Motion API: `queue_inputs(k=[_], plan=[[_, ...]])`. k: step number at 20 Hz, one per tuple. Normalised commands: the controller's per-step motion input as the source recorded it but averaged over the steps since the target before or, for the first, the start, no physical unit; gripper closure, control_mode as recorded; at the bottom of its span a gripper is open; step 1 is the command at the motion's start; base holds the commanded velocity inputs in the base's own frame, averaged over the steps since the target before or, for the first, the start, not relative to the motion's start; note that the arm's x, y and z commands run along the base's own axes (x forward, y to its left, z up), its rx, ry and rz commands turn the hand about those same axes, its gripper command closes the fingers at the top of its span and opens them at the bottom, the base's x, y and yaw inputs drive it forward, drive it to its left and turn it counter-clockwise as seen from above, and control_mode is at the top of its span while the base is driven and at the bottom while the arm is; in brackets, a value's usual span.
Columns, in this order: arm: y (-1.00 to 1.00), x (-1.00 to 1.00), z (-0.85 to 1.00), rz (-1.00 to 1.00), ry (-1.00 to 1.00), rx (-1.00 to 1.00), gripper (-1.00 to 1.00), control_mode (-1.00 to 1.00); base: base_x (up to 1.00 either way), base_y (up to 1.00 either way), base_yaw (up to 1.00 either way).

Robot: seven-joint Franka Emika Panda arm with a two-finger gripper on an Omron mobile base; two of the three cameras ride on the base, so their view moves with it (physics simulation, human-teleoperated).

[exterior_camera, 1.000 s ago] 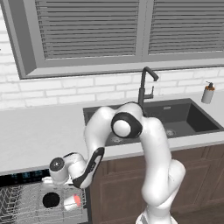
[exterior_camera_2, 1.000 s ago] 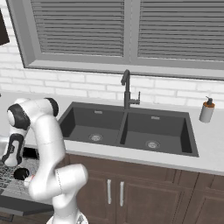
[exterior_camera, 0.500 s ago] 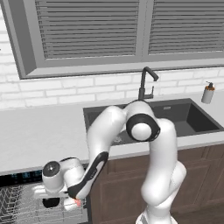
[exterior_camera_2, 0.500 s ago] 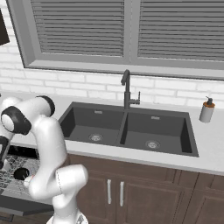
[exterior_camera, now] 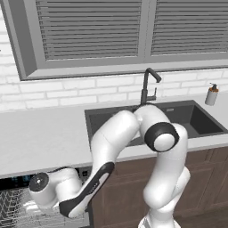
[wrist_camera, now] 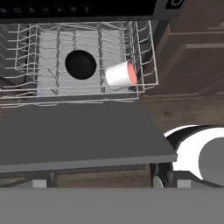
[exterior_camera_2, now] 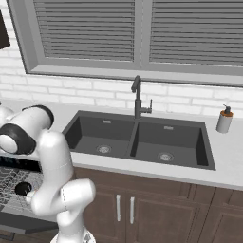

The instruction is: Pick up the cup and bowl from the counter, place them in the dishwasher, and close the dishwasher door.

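Observation:
The dishwasher door [wrist_camera: 74,135] lies open and flat, a dark grey panel in front of the wire rack [wrist_camera: 142,57]. In the rack the black bowl [wrist_camera: 80,64] sits upright, and the white cup [wrist_camera: 119,73] lies on its side beside it, red inside facing right. My gripper [wrist_camera: 105,183] is open and empty, high above the open door, its fingertips [wrist_camera: 168,179] set wide apart. The bowl [exterior_camera_2: 22,188] also shows in the rack in the right base view. The black control strip [exterior_camera: 13,181] sits under the counter [exterior_camera: 40,138].
The dark double sink [exterior_camera: 187,116] and its faucet [exterior_camera: 147,87] lie to the right, with a soap dispenser [exterior_camera: 211,94] at the far end. Brown cabinet doors [exterior_camera_2: 128,209] stand under the sink. The robot's base [wrist_camera: 201,153] is close to the door's right corner.
The arm has swung down and to the left, dropping the hand from above the rack to the door's outer edge. Cup and bowl stay in the rack.

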Motion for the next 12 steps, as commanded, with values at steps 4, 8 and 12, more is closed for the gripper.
queue_inputs(k=[4, 8, 12], plan=[[0.05, -1.0, 0.36, -0.03, 0.0, 0.0, -1.0, -1.0, 0.0, 0.0, 0.0], [0.1, -1.0, 0.5, 0.0, 0.0, 0.0, -1.0, -1.0, 0.0, 0.0, 0.0], [0.2, -0.98, 0.38, 0.0, 0.0, -0.09, -1.0, -1.0, 0.0, 0.0, 0.0]])
